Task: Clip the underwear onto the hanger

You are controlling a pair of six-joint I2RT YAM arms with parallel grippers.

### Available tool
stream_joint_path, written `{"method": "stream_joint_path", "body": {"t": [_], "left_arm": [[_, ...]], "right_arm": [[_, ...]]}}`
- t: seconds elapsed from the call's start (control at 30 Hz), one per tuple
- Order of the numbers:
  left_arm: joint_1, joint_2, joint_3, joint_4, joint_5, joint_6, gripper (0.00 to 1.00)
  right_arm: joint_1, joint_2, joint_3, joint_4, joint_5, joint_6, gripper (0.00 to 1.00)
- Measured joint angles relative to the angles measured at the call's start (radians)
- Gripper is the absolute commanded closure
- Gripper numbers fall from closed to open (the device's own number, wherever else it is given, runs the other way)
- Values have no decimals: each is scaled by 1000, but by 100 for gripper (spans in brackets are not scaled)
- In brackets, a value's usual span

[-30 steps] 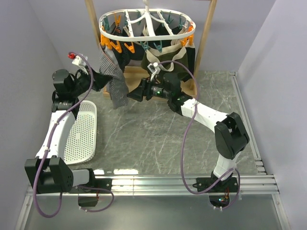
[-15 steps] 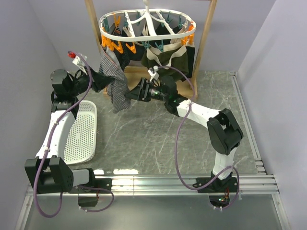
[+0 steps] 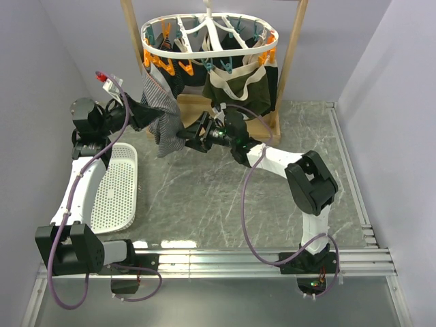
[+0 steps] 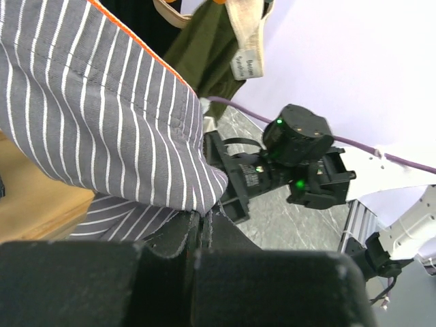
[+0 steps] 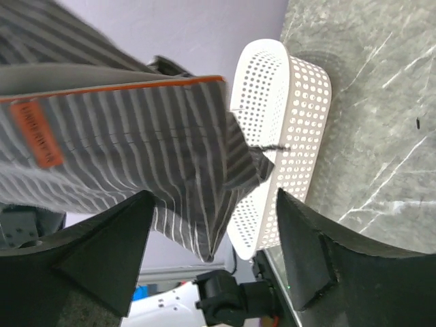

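Pinched in the left hand (image 3: pixel 141 110), the light grey, finely striped boxer briefs (image 3: pixel 161 117) are held in the air, with the spread right hand (image 3: pixel 189 138) at their hanging edge. Their upper end hangs from an orange clip on the white plastic oval hanger (image 3: pixel 197 54) above, so the clipping is judged at least partly done.

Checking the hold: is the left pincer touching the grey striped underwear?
Touching. The left wrist view shows the underwear fabric running down into the shut left pincer, pinched between its fingers.
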Motion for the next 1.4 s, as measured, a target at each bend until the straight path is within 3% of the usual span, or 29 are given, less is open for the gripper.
{"method": "stream_joint_path", "body": {"t": [0.1, 0.2, 0.23, 0.37, 0.53, 0.63, 0.73, 0.77, 0.87, 1.07, 1.23, 1.4], "left_arm": [[0, 0, 5, -1, 4, -5, 100], [0, 0, 11, -6, 5, -5, 100], [0, 0, 11, -7, 6, -5, 100], [0, 2, 11, -17, 5, -5, 100], [0, 4, 19, -61, -9, 21, 99], [0, 4, 33, -116, -46, 49, 94], [1, 4, 56, -200, -105, 82, 84], [1, 4, 65, -228, -133, 93, 74], [3, 2, 90, -314, -221, 117, 62], [7, -58, 101, -467, -373, 153, 42], [7, -175, 101, -543, -432, 182, 38], [-5, -217, 113, -570, -426, 190, 42]], "right_arm": [[0, 16, 11, 3, -1, 26, 35], [-3, 19, 18, 24, -6, 37, 60], [-4, 19, 19, 32, -9, 38, 77], [-8, 18, 23, 67, -20, 22, 99], [-13, 12, 23, 73, -24, -13, 100], [-14, -20, 9, 56, -22, -56, 100], [-14, -90, -16, -6, 3, -146, 100], [-14, -116, -24, -25, 17, -177, 100], [-8, -185, -32, -82, 68, -267, 100], [59, -280, -31, -178, 206, -505, 100], [222, -338, -69, -198, 347, -815, 100], [351, -385, -132, -159, 470, -1123, 100]]}}
